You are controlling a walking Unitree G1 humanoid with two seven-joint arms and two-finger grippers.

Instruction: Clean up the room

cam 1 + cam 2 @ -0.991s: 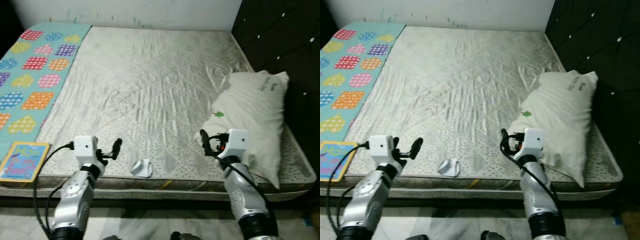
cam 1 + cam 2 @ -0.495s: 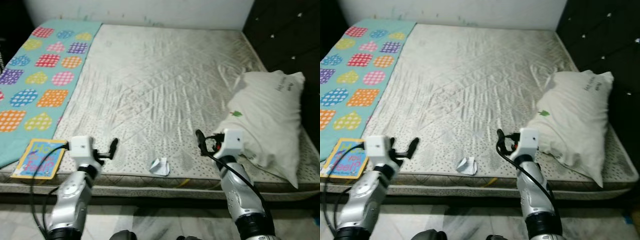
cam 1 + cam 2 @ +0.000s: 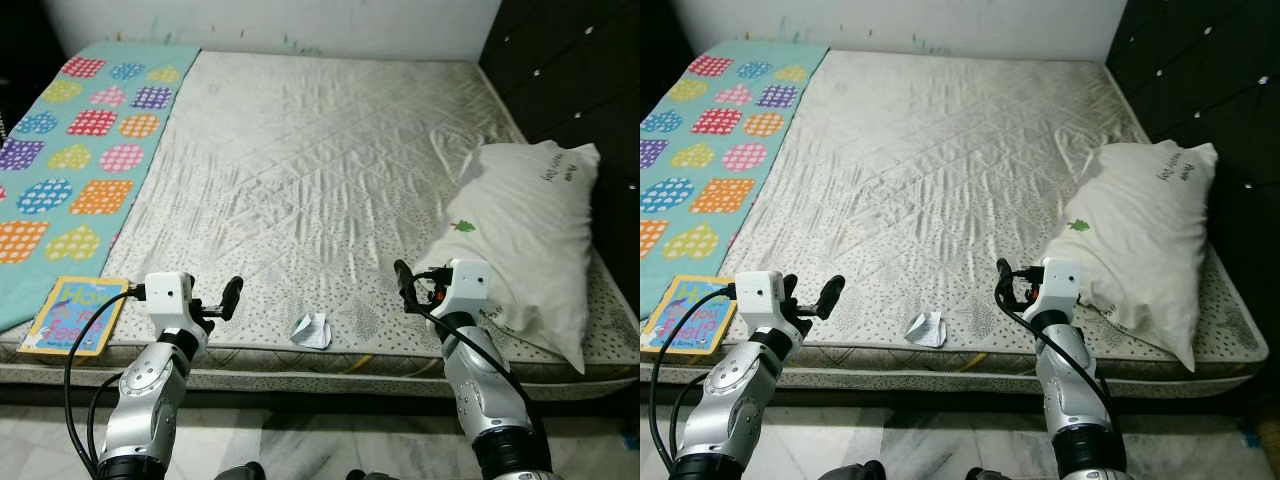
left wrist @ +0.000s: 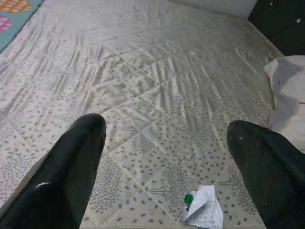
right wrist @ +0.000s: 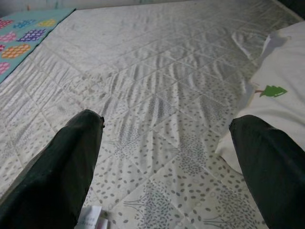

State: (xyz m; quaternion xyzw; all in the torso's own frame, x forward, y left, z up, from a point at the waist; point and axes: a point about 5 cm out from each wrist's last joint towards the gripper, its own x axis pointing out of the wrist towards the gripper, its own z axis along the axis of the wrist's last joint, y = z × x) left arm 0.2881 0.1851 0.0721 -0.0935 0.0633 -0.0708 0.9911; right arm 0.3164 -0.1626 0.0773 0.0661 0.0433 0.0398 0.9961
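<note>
Since half a second ago my whole body has turned slightly; both arms still hover at the bed's (image 3: 330,150) near edge; left pincer (image 4: 162,157) and right pincer (image 5: 167,157) both spread apart, empty; crumpled paper (image 3: 311,330) lies near that edge between them; I judge I'm lining up; next, lower the left pincer onto it.

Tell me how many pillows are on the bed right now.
1. The white pillow lies on the mattress at the robot's right, beside the dark headboard and just past the right gripper. No other pillow is in view.
</note>
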